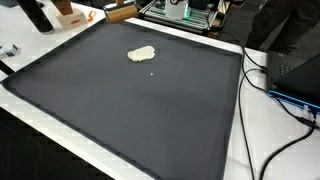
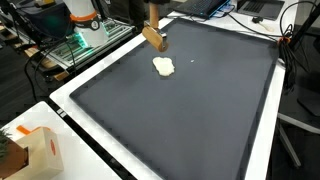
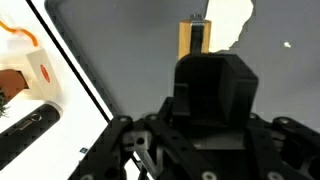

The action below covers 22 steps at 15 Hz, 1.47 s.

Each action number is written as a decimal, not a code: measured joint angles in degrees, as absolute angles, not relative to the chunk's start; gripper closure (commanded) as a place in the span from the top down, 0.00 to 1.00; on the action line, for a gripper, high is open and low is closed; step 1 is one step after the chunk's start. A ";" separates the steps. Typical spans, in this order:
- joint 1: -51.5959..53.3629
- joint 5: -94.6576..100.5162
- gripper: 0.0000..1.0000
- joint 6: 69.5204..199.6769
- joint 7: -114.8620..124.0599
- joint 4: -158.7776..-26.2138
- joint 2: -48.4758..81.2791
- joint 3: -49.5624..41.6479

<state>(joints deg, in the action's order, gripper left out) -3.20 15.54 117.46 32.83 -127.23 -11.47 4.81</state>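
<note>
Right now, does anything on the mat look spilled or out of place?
Yes: a pale blob lies on the dark mat like a spill, with a white speck apart from it. The tool holds a wooden roller beside the blob.

Background stuff here: a big black rubbery mat (image 1: pixel 150 120) covers most of the white tabletop (image 1: pixel 248 128), and you can see that in both exterior views. There's a tiny white speck (image 2: pixel 192 61) sitting on the mat. Black cables (image 1: pixel 262 72) trail over the table edge next to a dark laptop with a blue-lit strip (image 1: pixel 296 80). An orange-and-white carton (image 2: pixel 38 150) stands off the mat on a separate white surface. A green-lit electronics rack (image 2: pixel 78 42) sits past the far edge.
</note>
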 measured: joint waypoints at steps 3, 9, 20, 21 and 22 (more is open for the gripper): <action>-3.12 21.14 0.24 115.96 41.14 -127.15 -9.43 6.43; -1.57 27.46 0.24 109.11 53.33 -125.46 -5.20 7.62; 1.71 27.55 0.24 101.99 54.77 -121.38 1.73 7.34; 1.95 27.55 0.24 101.83 54.76 -121.15 2.26 7.28; 2.20 27.55 0.24 101.79 54.75 -120.91 2.82 7.19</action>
